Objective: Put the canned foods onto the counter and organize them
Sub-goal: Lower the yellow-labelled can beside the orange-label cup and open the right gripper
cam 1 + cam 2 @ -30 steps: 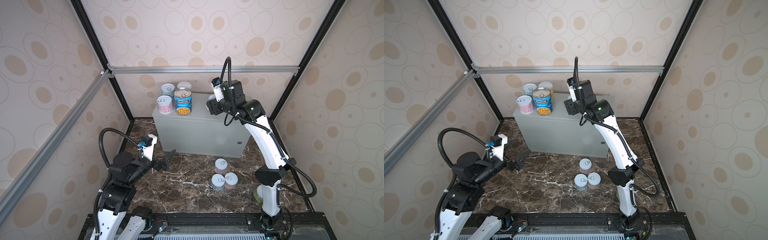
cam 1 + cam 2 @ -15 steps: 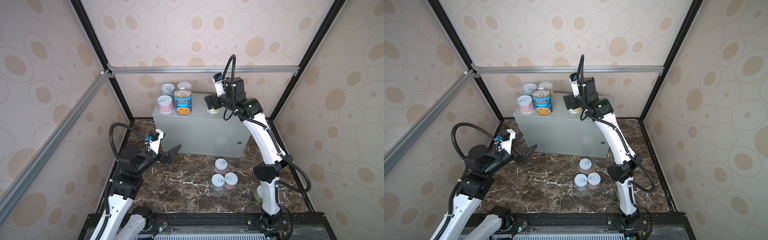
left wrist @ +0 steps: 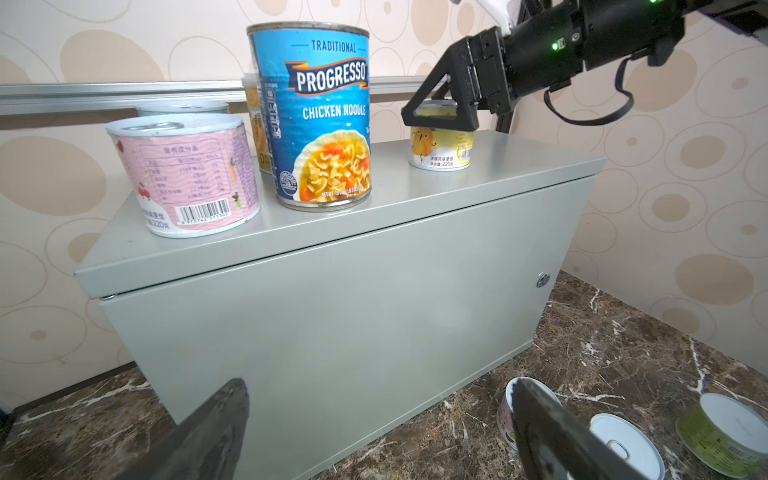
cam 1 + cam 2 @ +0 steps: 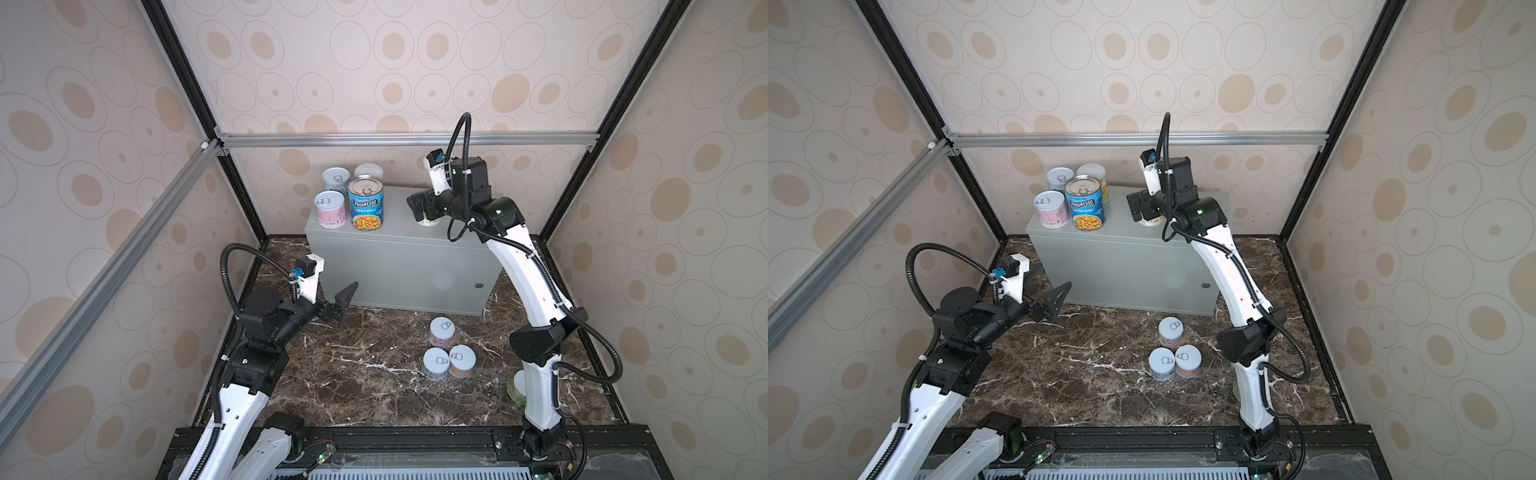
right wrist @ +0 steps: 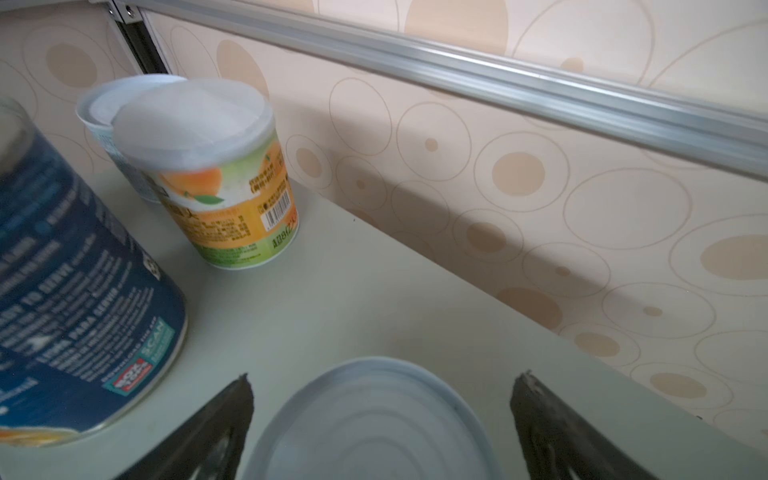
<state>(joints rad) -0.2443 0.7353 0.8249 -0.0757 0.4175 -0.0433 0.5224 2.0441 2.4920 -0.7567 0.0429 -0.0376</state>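
Note:
The grey counter (image 4: pixel 399 266) carries a pink can (image 4: pixel 330 209), the blue Progresso can (image 4: pixel 365 203), a pale blue can (image 4: pixel 336 179) and an orange can (image 5: pixel 224 183) at its left end. Further right on it stands a yellow can (image 3: pixel 441 145). My right gripper (image 5: pixel 380 380) is open, with its fingers either side of that can's lid and clear of it. Three short cans (image 4: pixel 442 330) (image 4: pixel 436 363) (image 4: pixel 462 360) stand on the marble floor. My left gripper (image 4: pixel 345 301) hovers open and empty before the counter's lower left front.
A green can (image 3: pixel 723 436) sits on the floor by the right arm's base (image 4: pixel 540 399). An aluminium rail (image 4: pixel 407 139) runs along the back wall just above the counter. Patterned walls and black frame posts close in on three sides.
The right gripper opened and rose, leaving the yellow can standing on the counter. The left arm swung forward towards the counter's front.

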